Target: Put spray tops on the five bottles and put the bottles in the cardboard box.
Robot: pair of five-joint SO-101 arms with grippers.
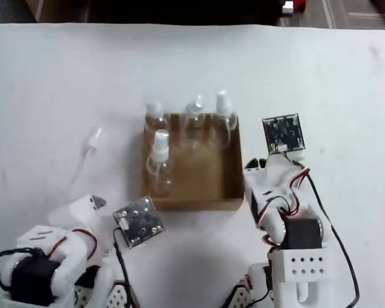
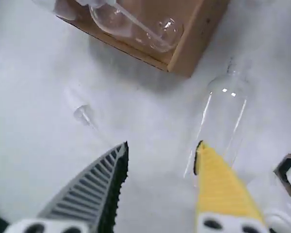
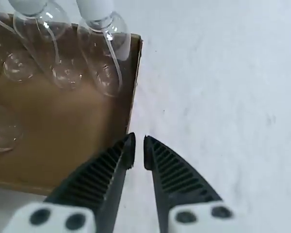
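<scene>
Box: an open brown cardboard box [image 1: 234,176] stands open side up at the middle of the white table [image 1: 321,77].
Inside the box: four clear plastic bottles stand upright, each with a white spray top fitted.
Back row: the back-left bottle [image 1: 155,117], back-middle bottle [image 1: 194,115] and back-right bottle [image 1: 225,112] stand side by side along the far wall.
Front: the front-left bottle [image 1: 160,163] stands alone by the left wall, with bare card floor to its right.
Fifth bottle: a clear plastic bottle with a bare neck [image 2: 225,114] lies on its side on the table outside the box, near one corner of it.
Loose spray top: a white spray head with a thin dip tube [image 1: 90,144] lies on the table left of the box, apart from it.
Left gripper [image 2: 162,145]: its jaws are wide apart, one grey and one yellow, with nothing between them. The bare-necked bottle lies just beyond the yellow tip.
Right gripper [image 3: 138,145]: its black jaws are almost together with only a slim gap, and they hold nothing. The tips hang over the box's right wall.
Labels: the bottle walls read as plain clear plastic and the box walls as plain brown card.
</scene>
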